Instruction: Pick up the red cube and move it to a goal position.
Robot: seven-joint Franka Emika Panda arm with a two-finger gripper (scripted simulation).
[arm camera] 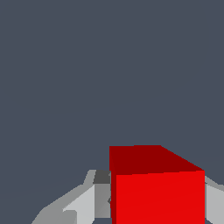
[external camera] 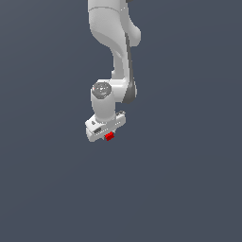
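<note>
The red cube (external camera: 109, 136) is a small bright red block that shows just below the white gripper (external camera: 108, 134) in the exterior view, near the middle of the picture. The arm's hand covers little of it. In the wrist view the red cube (arm camera: 157, 197) fills the space between the two grey fingers (arm camera: 85, 203), one on each side and touching it. The gripper (arm camera: 155, 210) is shut on the cube. Whether the cube rests on the surface or hangs above it cannot be told.
A plain dark grey-blue surface (external camera: 189, 189) fills both views. The white arm (external camera: 113, 42) reaches in from the top of the exterior view. No goal marker and no other object shows.
</note>
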